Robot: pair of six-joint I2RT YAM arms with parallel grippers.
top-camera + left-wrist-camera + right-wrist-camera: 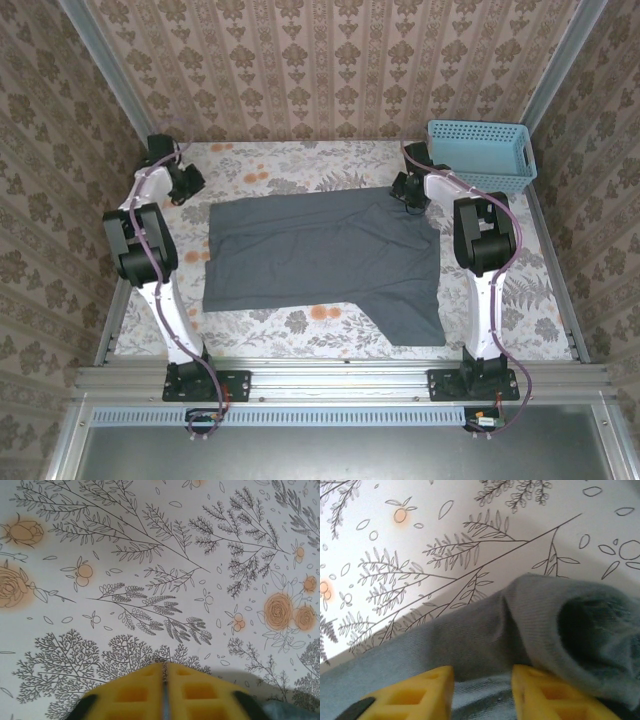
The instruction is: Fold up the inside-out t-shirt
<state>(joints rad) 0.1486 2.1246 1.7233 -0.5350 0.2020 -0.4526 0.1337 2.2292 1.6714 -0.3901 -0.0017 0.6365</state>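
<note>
Fabric of the inside-out t-shirt (320,260) lies spread flat mid-table between my arms, one part reaching toward the near right. My right claw (482,672) sits at its far right corner, fingers partly apart, with grey cloth lying loose between them. My left claw (164,666) hangs over the flowered tablecloth (150,555) off the far left corner, fingers pressed together on nothing.

1. Your left gripper (164,692) sits at the bottom edge, its yellow fingers (130,696) pressed together with only a thin seam between them.
2. Under it you have the white tablecloth (150,535), printed with grey branches and orange roses.
3. In the bottom right corner there is a blurred grey patch (296,711); you cannot tell what it is.
</note>
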